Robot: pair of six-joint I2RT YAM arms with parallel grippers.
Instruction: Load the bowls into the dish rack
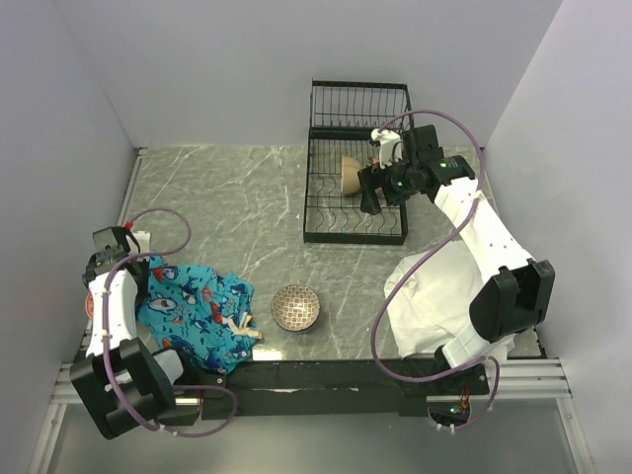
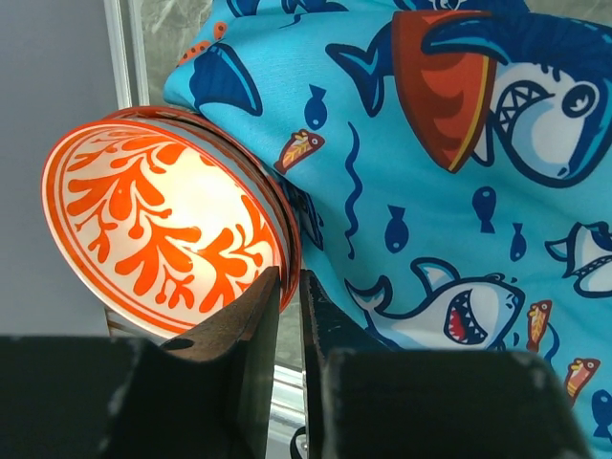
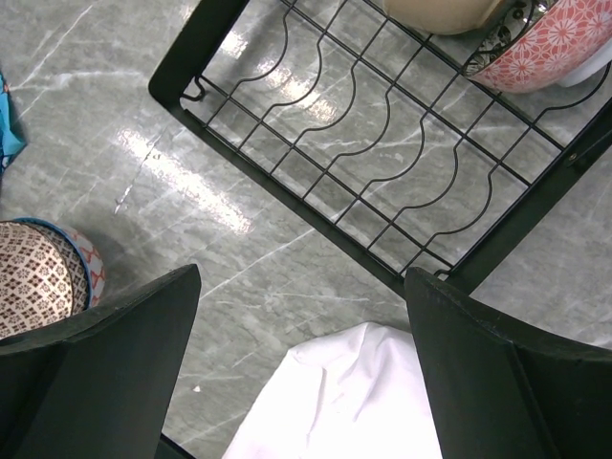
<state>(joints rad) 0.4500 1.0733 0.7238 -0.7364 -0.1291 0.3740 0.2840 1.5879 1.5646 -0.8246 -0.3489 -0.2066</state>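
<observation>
Two in dish rack [image 1: 351,240] at rear: tan bowl [image 1: 352,174], pink bowl [image 3: 550,43]; brown-patterned bowl [image 1: 295,307] front centre; L gripper [image 2: 290,287] pinching orange bowl [image 2: 163,229] rim by shark cloth [image 2: 430,191]; R gripper [image 3: 301,277] wide, empty, over rack

dish rack [image 1: 354,240]: black wire.
orange bowl [image 2: 163,225]: white inside, orange branching leaf pattern, orange rim.
lattice bowl [image 1: 295,307]: brown-and-white lattice inside, blue rim, orange-on-white outside.
tan bowl [image 1: 351,175]: plain tan.
pink bowl [image 3: 550,43]: pink with white flower motifs.
shark cloth [image 1: 197,306]: bright blue, printed with sharks, small fish and red patches.
white cloth [image 1: 434,296]: plain white.
table [image 1: 227,207]: grey marble, pale veins.
</observation>
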